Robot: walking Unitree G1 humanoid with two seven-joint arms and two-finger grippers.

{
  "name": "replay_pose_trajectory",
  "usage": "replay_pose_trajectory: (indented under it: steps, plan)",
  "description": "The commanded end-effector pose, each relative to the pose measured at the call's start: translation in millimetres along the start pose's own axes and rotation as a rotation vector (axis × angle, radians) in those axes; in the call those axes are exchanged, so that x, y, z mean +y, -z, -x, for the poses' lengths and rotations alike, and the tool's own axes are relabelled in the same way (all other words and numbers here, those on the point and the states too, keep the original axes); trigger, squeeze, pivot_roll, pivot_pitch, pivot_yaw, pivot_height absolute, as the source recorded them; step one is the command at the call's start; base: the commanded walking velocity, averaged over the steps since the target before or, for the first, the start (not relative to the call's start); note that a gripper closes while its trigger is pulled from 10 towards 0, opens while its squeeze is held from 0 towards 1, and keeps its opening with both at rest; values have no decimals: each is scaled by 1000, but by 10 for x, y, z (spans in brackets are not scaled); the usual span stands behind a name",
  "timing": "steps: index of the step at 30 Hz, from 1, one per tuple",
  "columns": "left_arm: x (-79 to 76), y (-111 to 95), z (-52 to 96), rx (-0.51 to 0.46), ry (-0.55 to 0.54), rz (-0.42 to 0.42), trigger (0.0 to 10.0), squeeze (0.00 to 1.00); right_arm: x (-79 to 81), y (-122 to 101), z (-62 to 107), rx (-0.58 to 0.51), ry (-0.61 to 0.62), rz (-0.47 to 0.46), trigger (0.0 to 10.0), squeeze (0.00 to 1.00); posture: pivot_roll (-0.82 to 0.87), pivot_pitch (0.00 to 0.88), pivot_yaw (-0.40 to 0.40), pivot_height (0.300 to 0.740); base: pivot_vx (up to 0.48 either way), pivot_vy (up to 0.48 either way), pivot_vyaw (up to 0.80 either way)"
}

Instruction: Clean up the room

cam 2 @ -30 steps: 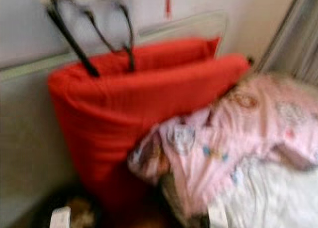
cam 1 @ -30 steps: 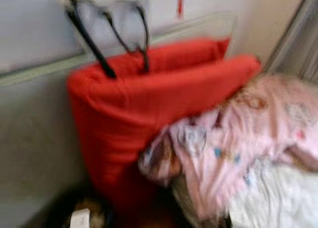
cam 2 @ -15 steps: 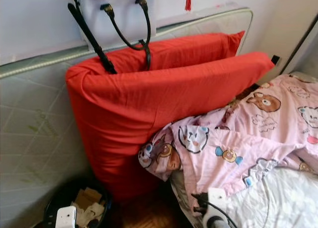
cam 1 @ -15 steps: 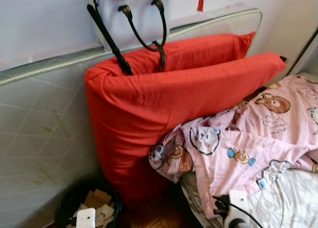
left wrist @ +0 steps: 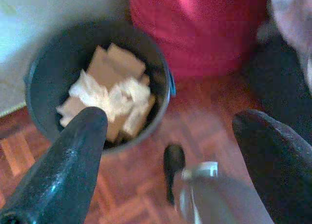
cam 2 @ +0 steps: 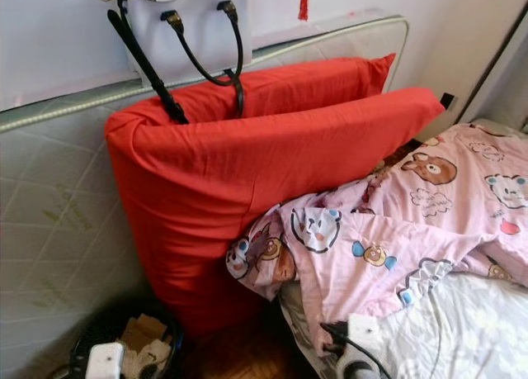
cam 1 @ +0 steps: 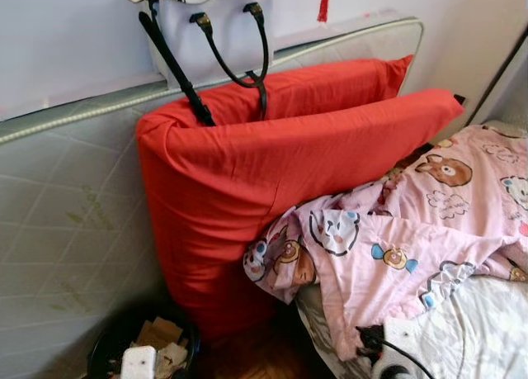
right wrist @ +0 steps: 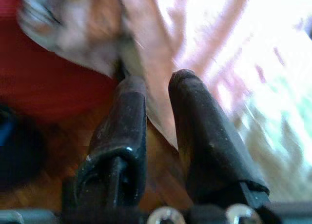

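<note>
A dark round bin [left wrist: 44,77] holding crumpled paper and cardboard scraps [left wrist: 109,87] stands on the wooden floor at the foot of a big red cushion [cam 1: 272,181]. My left gripper [left wrist: 170,119] hangs open just above and beside the bin, with nothing between its fingers [left wrist: 73,155]. In the eye views the bin [cam 1: 111,346] sits at the bottom left. A pink cartoon-print blanket [cam 1: 412,230] lies rumpled on the bed at the right. My right gripper [right wrist: 157,80] is partly open and empty, low beside the blanket's hanging edge.
One folded red cushion leans on an upright mattress [cam 1: 66,222] against the wall. A white handbag [cam 1: 206,24] with black straps rests on top. The bed's white sheet [cam 1: 478,329] is at the bottom right. A narrow strip of wooden floor [cam 1: 256,354] lies between cushion and bed.
The picture was blurred a second ago and is sharp now; the camera has shifted slightly. Cushion, blanket and bin lie as before.
</note>
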State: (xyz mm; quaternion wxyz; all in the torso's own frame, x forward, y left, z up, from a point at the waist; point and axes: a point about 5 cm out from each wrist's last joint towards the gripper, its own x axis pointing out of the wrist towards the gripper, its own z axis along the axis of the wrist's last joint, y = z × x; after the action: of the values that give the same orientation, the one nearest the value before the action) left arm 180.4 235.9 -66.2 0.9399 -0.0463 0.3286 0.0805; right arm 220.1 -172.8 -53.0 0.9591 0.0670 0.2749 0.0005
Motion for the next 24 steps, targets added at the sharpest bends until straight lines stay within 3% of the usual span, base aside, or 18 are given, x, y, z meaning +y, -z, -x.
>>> replay_pose_trajectory:
  steps: [1,3,8,15,16,17,19,20,23,24]
  plan:
    - [23,-27,-1,-22,-6,29,10000,0,30,-150,-51,-65,-20,23,10000,0,-46,3,26,740,0,0,0]
    - [31,-93,-19,-52,-9,33,10000,0,79,-230,-82,-98,-36,42,10000,0,-38,4,36,740,0,0,0]
    - [-3,-291,-68,-131,47,-104,10000,0,100,-435,-125,-207,-3,6,10000,0,-10,29,24,740,0,0,0]
    - [-23,-373,-73,-168,112,-201,10000,0,146,-423,-73,-268,0,-29,10000,0,-11,59,20,740,0,0,0]
    - [-106,-518,-105,-240,138,-232,10000,0,156,-407,-44,-283,-12,-5,10000,0,-13,66,20,740,0,0,0]
    - [-106,-518,-105,-240,138,-232,10000,0,156,-407,-44,-283,-12,-5,10000,0,-13,66,20,740,0,0,0]
    - [-435,-1081,-184,-465,198,-293,10000,0,149,-407,-21,-301,-6,10,10000,0,-15,67,19,740,0,0,0]
    - [-552,-1257,-187,-517,209,-307,10000,0,134,-421,-9,-317,4,10,10000,0,-17,73,16,740,0,0,0]
    - [-679,-1355,-132,-566,231,-337,10000,0,79,-454,20,-351,39,1,10000,0,-12,75,8,740,0,0,0]
    - [-747,-1392,-99,-602,231,-310,10000,0,41,-482,38,-373,59,-10,10000,0,-2,82,-2,740,0,0,0]
